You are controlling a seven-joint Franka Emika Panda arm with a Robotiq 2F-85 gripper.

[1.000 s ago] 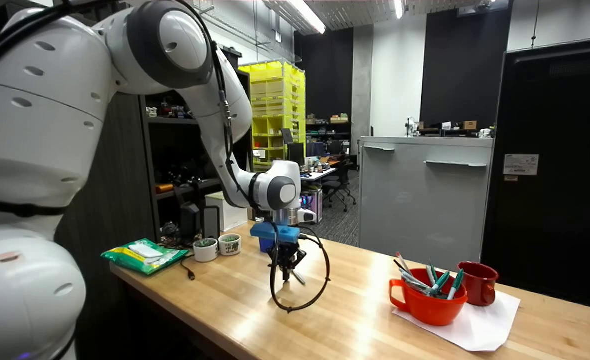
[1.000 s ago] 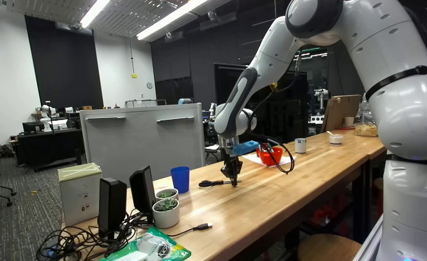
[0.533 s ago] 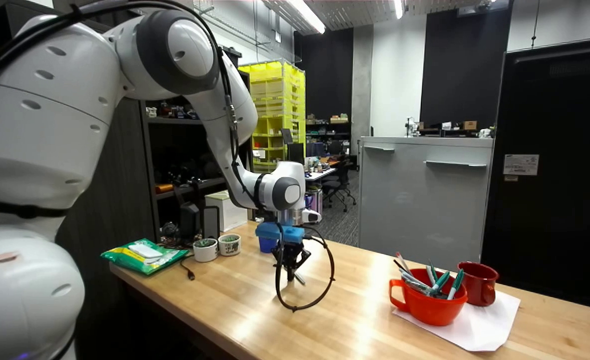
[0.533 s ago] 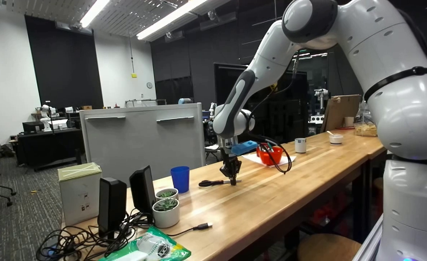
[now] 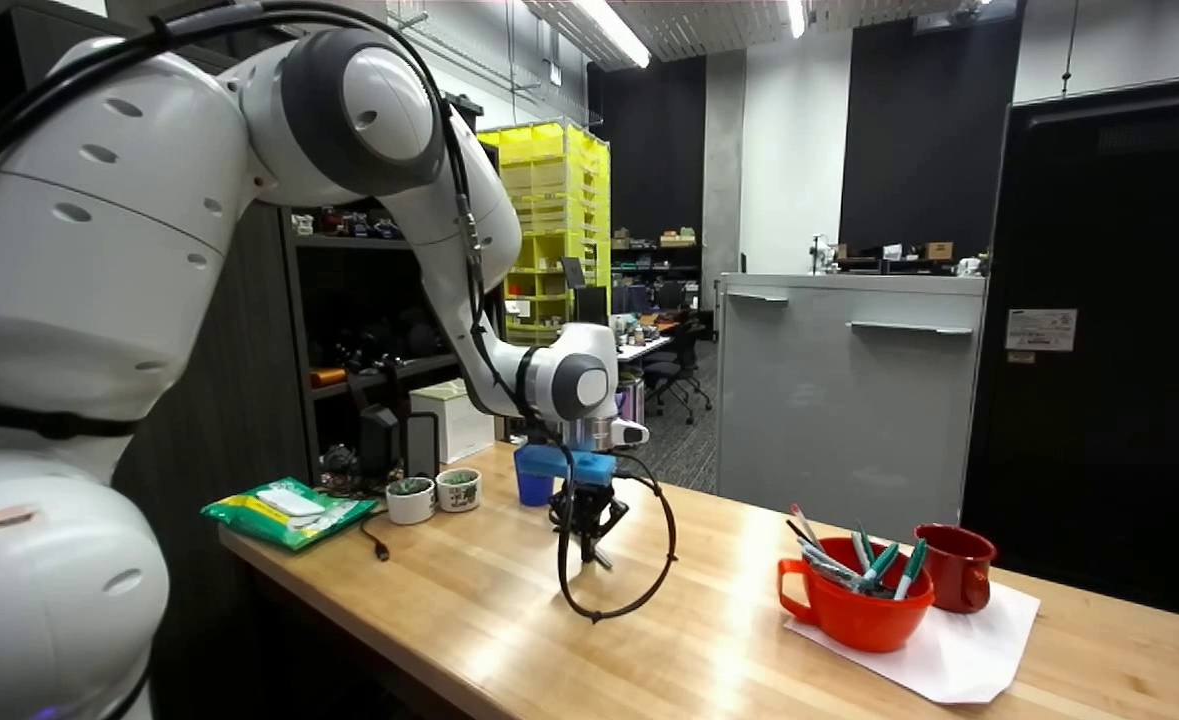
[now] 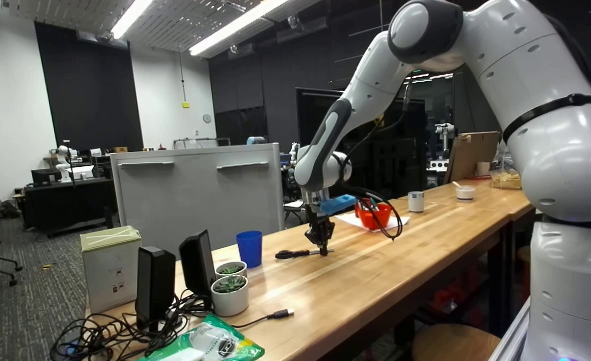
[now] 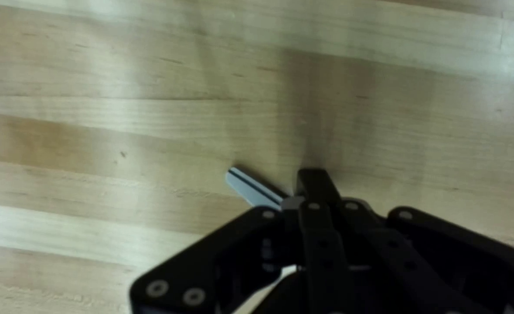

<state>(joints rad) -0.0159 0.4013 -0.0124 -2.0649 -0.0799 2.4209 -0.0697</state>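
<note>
Here, the scissors (image 6: 298, 253) lie right beside the closed end effector (image 6: 324, 251), blades (image 7: 251, 190) poking out past it.

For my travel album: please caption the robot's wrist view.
Scissors on a wooden table, peeking out past a black gripper.

scissors (image 6: 303, 252) with dark handles (image 6: 286, 254) lie flat on the tabletop (image 6: 325, 286) near the middle of an exterior view, handles leftward; in the wrist view a grey, dark-lined blade tip (image 7: 251, 191) points to the upper left, the rest hidden.
</note>
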